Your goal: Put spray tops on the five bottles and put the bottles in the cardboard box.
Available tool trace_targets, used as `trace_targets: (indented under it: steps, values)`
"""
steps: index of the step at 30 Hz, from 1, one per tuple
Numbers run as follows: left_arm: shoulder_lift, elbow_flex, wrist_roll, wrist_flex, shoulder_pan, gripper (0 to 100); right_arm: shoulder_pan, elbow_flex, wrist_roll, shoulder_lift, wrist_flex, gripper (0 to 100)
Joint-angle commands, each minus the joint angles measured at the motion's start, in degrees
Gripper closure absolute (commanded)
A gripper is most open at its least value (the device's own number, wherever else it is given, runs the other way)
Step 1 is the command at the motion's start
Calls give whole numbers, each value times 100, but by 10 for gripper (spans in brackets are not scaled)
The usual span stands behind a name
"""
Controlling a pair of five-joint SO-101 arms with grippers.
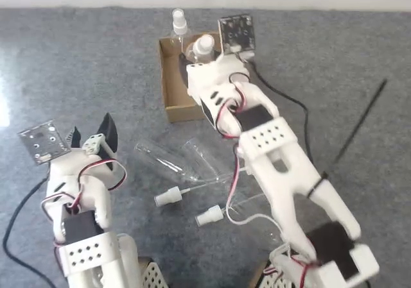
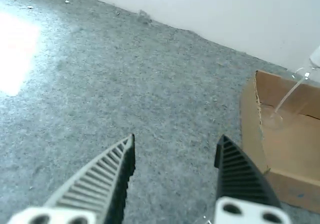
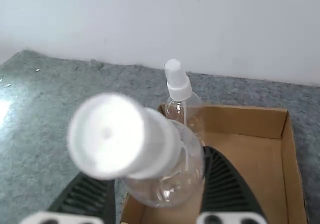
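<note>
Boxing the second capped bottle, judged to be the step in hand. Stretched over the grey carpet (image 1: 77,63) toward the far middle: the right arm, with the right gripper (image 3: 150,166) clamped on the held bottle (image 3: 167,179), jaws pressed to either side of the clear body, fitted spray top (image 3: 107,134) uppermost. Hung above the cardboard box (image 1: 183,113), not yet set down inside.

Called for next, by judgement: lowering straight onto the free floor of the box, keeping off the walls and off the neighbour, then parting the jaws only once seated upright.

Placed at the near left: the left gripper (image 2: 177,139), jaws spread wide and holding nothing, above bare carpet to the left of the box.

Contained in the box: one standing bottle (image 3: 182,104), capped, at the far left corner, dip tube visible through the clear wall; otherwise bare cardboard floor.

Lying on the carpet between the two arms, nearer than the box: the left uncapped bottle (image 1: 159,156) and, just beside it, the right uncapped bottle (image 1: 204,161).

Lying nearer again: the left loose top (image 1: 168,197) and the right loose top (image 1: 210,216), dip tubes attached, apart from each other and from the bottle mouths.

Possibly a further clear bottle close beside the right arm, too faint to confirm.
</note>
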Motion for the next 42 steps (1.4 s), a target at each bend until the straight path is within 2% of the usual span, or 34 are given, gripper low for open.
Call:
trace_targets:
  steps: [1, 10, 23, 42]
  values:
    - [18, -66, 70, -158, 26, 761, 66, -826, 123, 268, -163, 929]
    - [18, -57, 70, -158, 26, 761, 66, -2022, 132, 1789, -163, 929]
    - [18, -40, 35, -158, 193, 761, 31, -2804, 132, 2976, -154, 929]
    - [18, -40, 35, -158, 202, 761, -207, -3051, 132, 3512, -207, 929]
